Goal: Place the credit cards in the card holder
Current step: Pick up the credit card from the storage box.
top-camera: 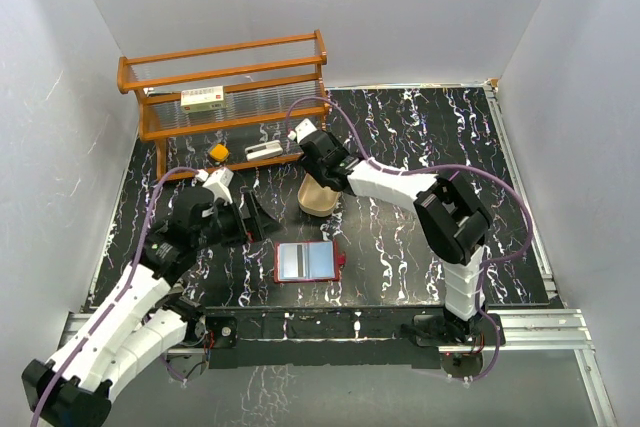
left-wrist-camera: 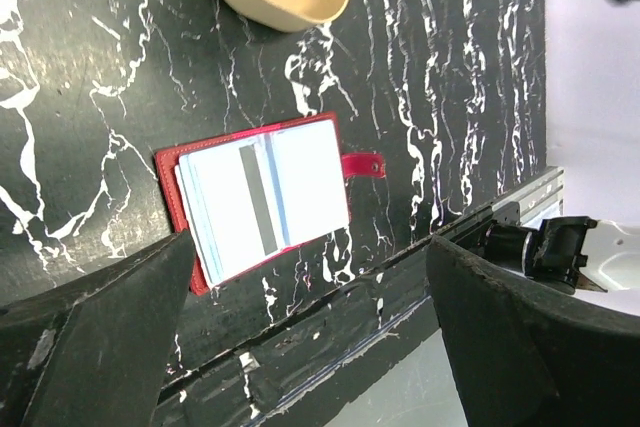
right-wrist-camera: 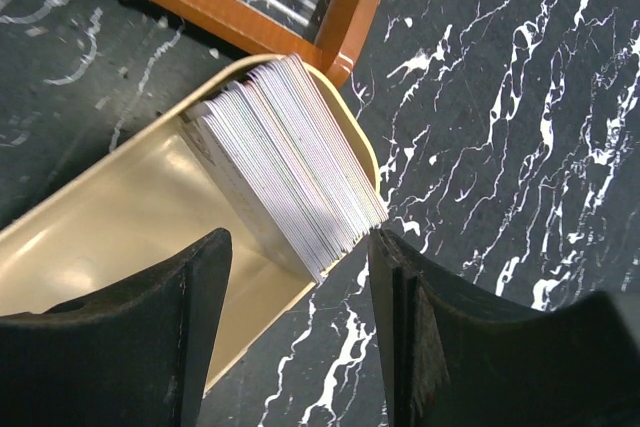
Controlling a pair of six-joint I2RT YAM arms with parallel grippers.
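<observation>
left gripper (left-wrist-camera: pixel 310 247) gapes empty above card holder (left-wrist-camera: pixel 265 202) near table edge; right gripper (right-wrist-camera: pixel 300 242) straddles, unclamped, credit cards (right-wrist-camera: pixel 290 157) against tray (right-wrist-camera: pixel 90 237) rim.

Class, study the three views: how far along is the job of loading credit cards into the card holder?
Done: a striped card lies on the open card holder; the left gripper stands open above it, empty. In hand: the right gripper hangs open over the credit cards in the tan tray. Left: that whole stack.
</observation>
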